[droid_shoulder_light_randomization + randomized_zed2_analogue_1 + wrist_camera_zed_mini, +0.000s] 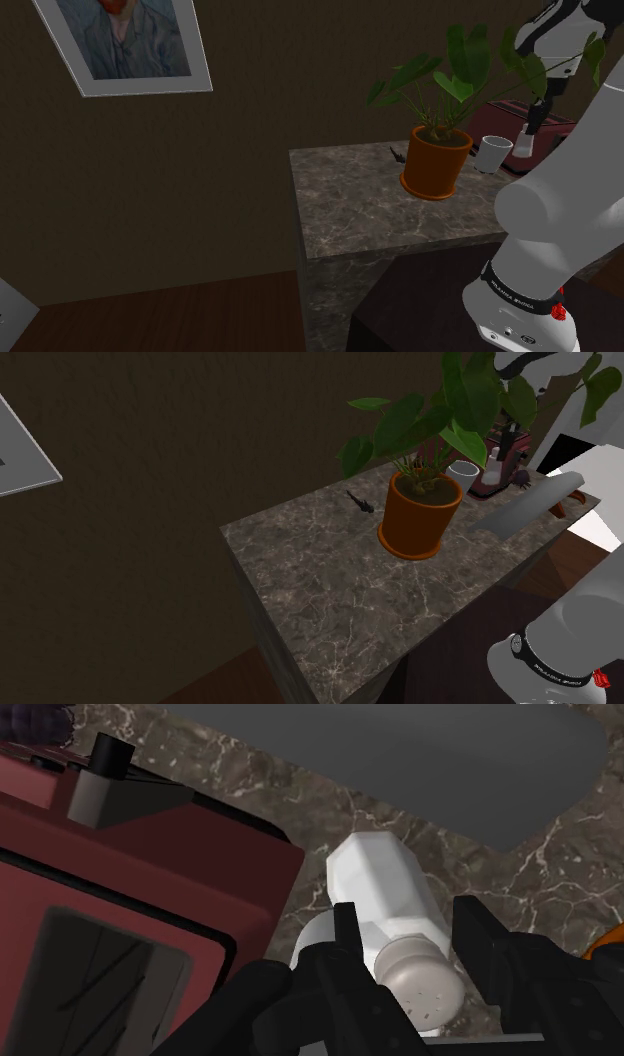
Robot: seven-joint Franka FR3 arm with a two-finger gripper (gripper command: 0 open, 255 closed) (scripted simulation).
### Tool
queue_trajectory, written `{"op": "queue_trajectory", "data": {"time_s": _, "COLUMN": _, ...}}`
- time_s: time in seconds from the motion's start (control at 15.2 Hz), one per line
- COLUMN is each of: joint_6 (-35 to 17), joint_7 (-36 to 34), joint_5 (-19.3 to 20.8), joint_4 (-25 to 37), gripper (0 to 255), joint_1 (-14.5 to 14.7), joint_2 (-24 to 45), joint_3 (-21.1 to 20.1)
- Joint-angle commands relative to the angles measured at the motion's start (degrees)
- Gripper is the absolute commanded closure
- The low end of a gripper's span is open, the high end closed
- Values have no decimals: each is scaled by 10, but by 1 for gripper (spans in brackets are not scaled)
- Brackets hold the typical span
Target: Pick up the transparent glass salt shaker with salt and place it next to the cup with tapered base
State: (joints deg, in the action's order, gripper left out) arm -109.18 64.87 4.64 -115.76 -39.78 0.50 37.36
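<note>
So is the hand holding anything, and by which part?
The white salt shaker, as far as it shows: the hand clasps it between both fingers at the neck, near its top end.

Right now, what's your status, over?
Gripper shut on white salt shaker. Shaker beside red toaster. White cup nearby, orange plant pot beside it.

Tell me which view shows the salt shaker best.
Wrist view: the white salt shaker is close up, cap and body plain, beside the red toaster. Shoulder view shows a small white shape under the gripper; in the second exterior view it is too small to tell.
</note>
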Motion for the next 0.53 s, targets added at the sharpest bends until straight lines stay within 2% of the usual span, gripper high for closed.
{"op": "queue_trajectory", "data": {"time_s": 0.0, "joint_6": -15, "joint_7": 3, "joint_5": -4, "joint_4": -9, "gripper": 255, "joint_1": -1, "joint_2": 7, "joint_3": 1}}
{"op": "queue_trajectory", "data": {"time_s": 0.46, "joint_6": -67, "joint_7": 11, "joint_5": -19, "joint_4": -40, "gripper": 255, "joint_1": -4, "joint_2": 32, "joint_3": 2}}
